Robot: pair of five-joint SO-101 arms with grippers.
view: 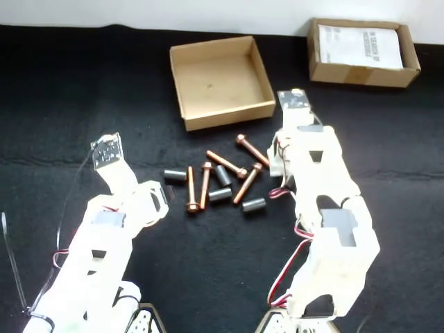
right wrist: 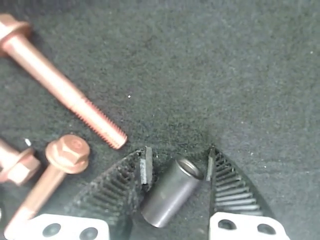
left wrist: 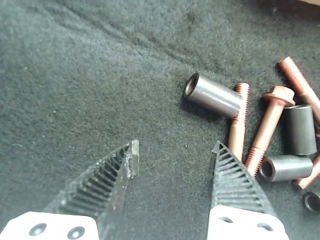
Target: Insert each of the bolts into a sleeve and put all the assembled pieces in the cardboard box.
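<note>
Right wrist view — right hand (right wrist: 179,159) (part-open) astride sleeve (right wrist: 170,195)

The left gripper (left wrist: 175,147) is holding its serrated fingers (left wrist: 117,172) wide apart in the foreground, and the black cloth (left wrist: 75,75) is showing between them. Beyond one fingertip a sleeve (left wrist: 212,95) is lying against a bolt (left wrist: 239,120). A flanged bolt (left wrist: 267,125), a darker sleeve (left wrist: 300,129) and a third sleeve (left wrist: 286,167) are resting just beside it, crowding toward the frame's edge.
</note>
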